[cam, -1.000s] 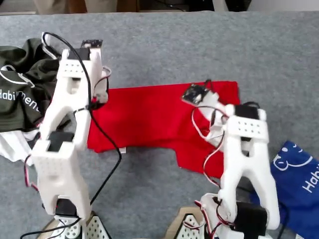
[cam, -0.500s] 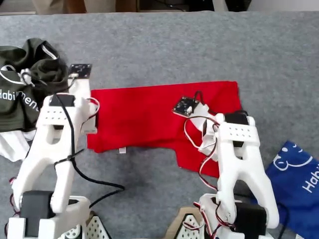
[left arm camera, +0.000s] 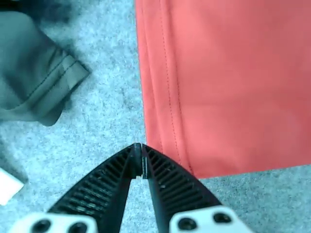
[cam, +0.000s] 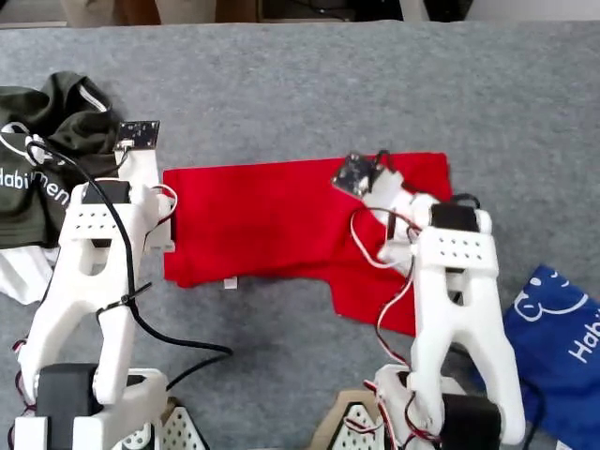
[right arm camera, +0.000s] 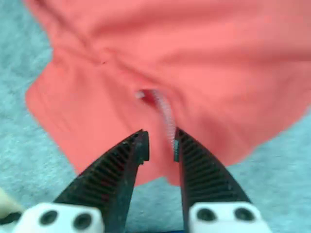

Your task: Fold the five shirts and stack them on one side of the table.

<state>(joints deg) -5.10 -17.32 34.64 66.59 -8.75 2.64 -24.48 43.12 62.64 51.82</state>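
At the middle of the table (cam: 309, 84) lies the red shirt (cam: 272, 220), flat and partly folded. Left hand (left arm camera: 137, 148): closed tip to tip, empty, over bare table just beside the shirt's hemmed edge. Right hand (right arm camera: 160, 138): narrowly parted above what appears to be the neckline. Dark green shirt (cam: 56, 122) and blue shirt (cam: 558, 328) lie at opposite ends.

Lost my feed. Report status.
Left gripper shut, beside red shirt. Right gripper open over it. Green shirt heaped near left gripper.

Dark shirt heap (left arm camera: 34, 73) beside left hand (left arm camera: 138, 147)
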